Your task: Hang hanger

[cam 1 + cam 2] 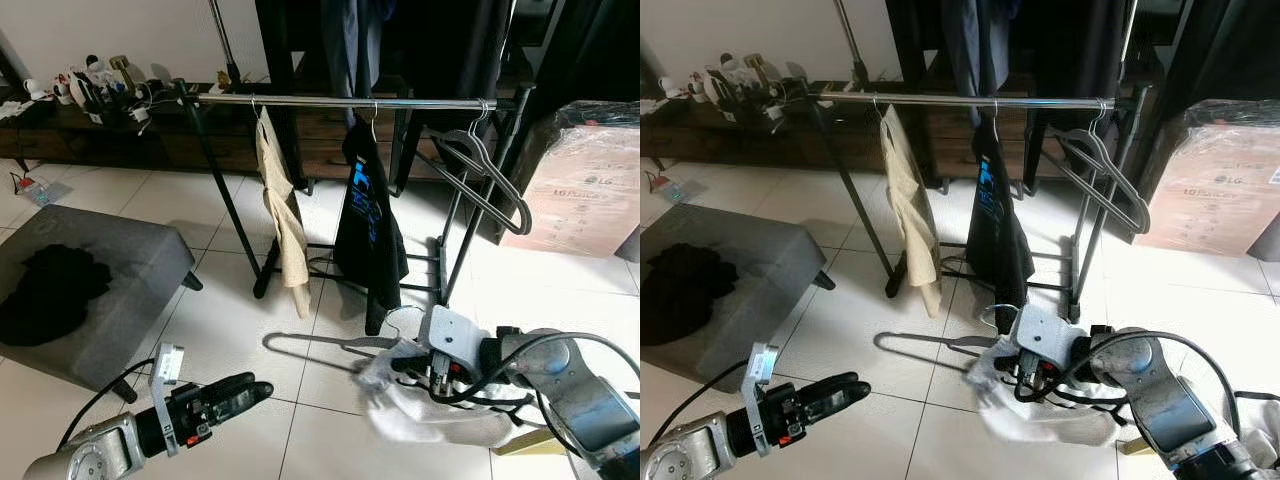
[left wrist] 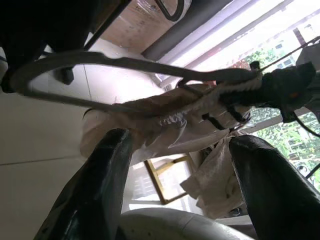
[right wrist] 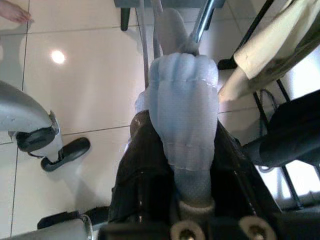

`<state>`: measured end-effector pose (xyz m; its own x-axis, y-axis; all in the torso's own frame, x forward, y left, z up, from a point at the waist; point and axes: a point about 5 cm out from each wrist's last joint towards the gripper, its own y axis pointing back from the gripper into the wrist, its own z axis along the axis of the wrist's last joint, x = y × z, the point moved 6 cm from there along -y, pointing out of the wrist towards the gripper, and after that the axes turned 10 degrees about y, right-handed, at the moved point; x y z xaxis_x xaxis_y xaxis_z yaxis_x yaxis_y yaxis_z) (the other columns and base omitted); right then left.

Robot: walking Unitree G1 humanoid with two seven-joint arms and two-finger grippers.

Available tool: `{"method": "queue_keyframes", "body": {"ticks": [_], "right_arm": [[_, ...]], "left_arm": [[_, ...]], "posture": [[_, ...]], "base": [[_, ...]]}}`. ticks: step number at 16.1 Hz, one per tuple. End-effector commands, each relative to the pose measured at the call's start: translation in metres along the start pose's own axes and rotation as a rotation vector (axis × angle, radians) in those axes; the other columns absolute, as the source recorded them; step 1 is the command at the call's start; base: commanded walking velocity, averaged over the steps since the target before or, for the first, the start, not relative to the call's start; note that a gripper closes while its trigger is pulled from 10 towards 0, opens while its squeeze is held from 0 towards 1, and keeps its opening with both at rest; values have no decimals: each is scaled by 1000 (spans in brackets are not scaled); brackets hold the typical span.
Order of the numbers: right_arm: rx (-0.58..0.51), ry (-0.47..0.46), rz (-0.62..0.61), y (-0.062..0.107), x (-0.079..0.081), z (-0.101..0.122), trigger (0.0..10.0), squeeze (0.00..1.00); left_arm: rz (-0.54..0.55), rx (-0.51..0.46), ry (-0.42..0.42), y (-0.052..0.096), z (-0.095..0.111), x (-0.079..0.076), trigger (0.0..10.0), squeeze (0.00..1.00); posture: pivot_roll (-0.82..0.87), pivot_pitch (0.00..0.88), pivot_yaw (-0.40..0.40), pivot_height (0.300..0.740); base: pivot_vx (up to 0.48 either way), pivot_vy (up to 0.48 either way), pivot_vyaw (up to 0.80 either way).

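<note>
My right gripper was low over the white tiled floor, in front of the silver metal clothes rail. Its two black fingers were squeezed tight on the grey hanger with a white cloth on it. In my right wrist view the pale, bunched cloth sat pressed between my fingers, and the hanger's grey end stuck out past them. The hanger lay almost flat, with its long loop reaching out toward my left side. The rest of the white cloth hung down in a soft heap under my hand.

My left gripper was lower and off to the left, well apart from the hanger. Its fingers were spread apart and held nothing.

On the rail hung a tan cloth, a black shirt with blue print, and an empty grey hanger near the right end. A grey padded stool stood on my left with a black cloth on top. A brown cardboard box stood on my right.
</note>
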<state>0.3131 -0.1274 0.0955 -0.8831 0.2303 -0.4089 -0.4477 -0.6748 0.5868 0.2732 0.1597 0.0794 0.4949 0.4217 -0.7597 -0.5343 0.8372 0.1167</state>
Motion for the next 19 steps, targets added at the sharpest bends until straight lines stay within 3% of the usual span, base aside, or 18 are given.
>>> {"method": "queue_keyframes", "body": {"ticks": [1,2,3,5,8,12,17,19], "right_arm": [[-108,43,-3,4,-2,22,0,0],[-151,59,29,7,3,29,0,0],[-119,108,73,8,12,23,0,0],[-43,193,98,8,19,6,0,0],[-252,287,123,16,27,44,0,0],[-381,310,187,19,41,75,0,0],[-375,434,253,20,59,74,0,0],[-243,547,279,15,61,52,0,0]], "left_arm": [[16,-7,9,3,-2,0,10000,0],[3,-63,11,3,7,-3,10000,0],[-42,-189,3,4,37,-14,10000,0],[-68,-196,-29,7,49,-24,10000,0],[-5,-136,9,16,37,-6,10000,0],[16,-42,60,12,13,4,10000,0],[13,-43,101,17,14,10,10000,0],[11,-104,114,20,21,12,10000,0]], "posture": [[-155,169,82,740],[-157,171,81,740],[-152,173,78,740],[-148,176,80,740],[-157,180,82,740],[-158,182,83,740],[-160,186,82,740],[-162,185,79,740]], "base": [[0,0,0],[0,0,0],[0,0,0],[0,0,0],[0,0,0],[0,0,0],[0,0,0],[0,0,0]]}}
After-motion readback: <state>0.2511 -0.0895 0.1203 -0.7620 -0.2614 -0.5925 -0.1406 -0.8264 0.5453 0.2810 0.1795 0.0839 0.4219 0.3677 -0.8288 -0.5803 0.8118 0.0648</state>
